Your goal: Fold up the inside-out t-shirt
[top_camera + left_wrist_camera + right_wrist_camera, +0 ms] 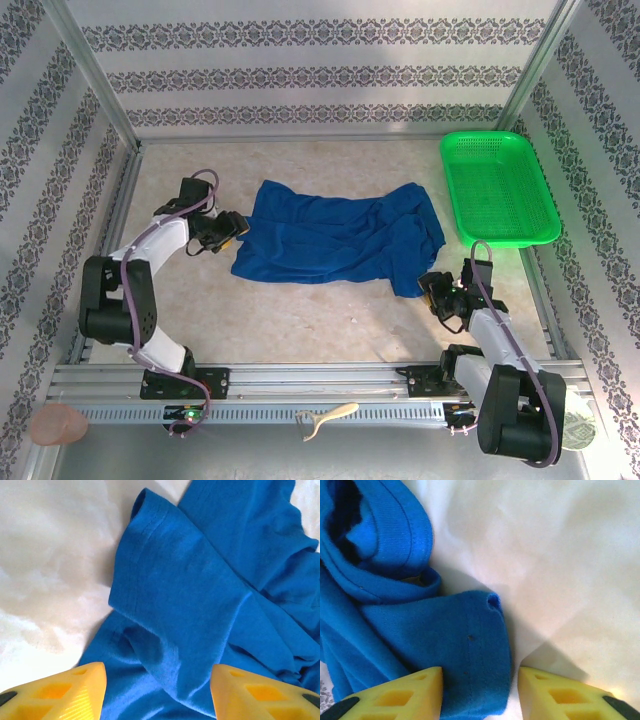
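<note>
Left hand [159, 692], right hand [480, 690] open astride t-shirt [330, 240] edges.

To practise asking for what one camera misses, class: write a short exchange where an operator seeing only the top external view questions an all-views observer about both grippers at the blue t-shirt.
Operator: Is the left gripper shut on the t-shirt?
Observer: No. Its yellow fingers stand apart, blue cloth spanning the gap, a sleeve just ahead.
Operator: And the right gripper?
Observer: Also apart; a stitched hem lies in the gap.
</note>
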